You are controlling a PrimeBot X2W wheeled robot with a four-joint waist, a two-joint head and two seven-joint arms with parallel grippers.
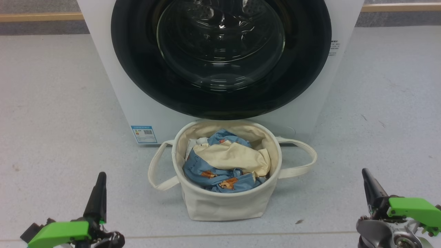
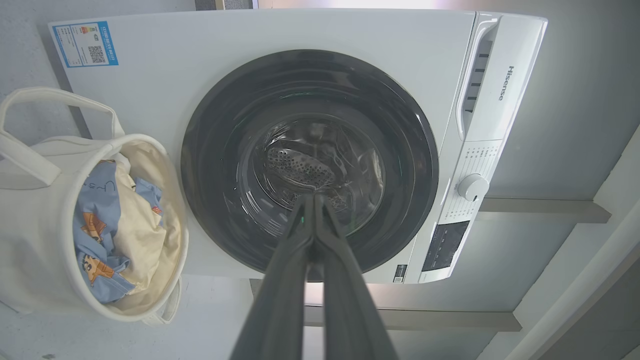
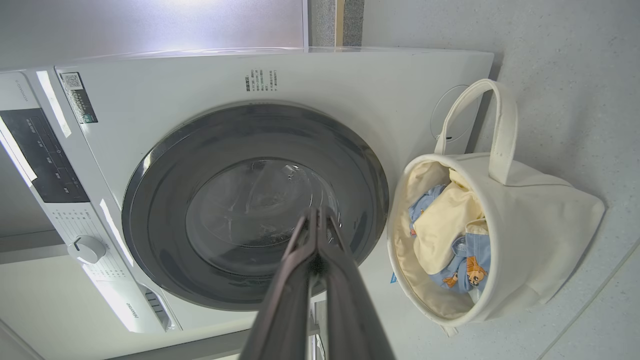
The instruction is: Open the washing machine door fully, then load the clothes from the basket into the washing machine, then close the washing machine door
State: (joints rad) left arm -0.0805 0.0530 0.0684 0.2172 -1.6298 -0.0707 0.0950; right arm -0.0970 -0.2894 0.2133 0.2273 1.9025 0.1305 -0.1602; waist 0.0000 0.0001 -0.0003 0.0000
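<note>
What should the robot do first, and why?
Probably raise the right claw toward the washing machine door to pull it open. The door is shut, the clothes lie in the basket, and that claw and the left claw hang low, short of it.

The washing machine [image 1: 124, 93] is white, with a small blue label [image 1: 144, 134] on its front. The washing machine door [image 1: 134, 69] has a wide shiny black rim around clear glass. The basket [image 1: 224, 206] is plain cream. The clothes [image 1: 220, 182] are blue with orange-brown cartoon bears, and one piece is plain pale yellow. The floor [image 1: 51, 103] is grey with tiny specks. The left gripper [image 1: 102, 176] and the right gripper [image 1: 365, 172] have black fingers and bright green parts.
</note>
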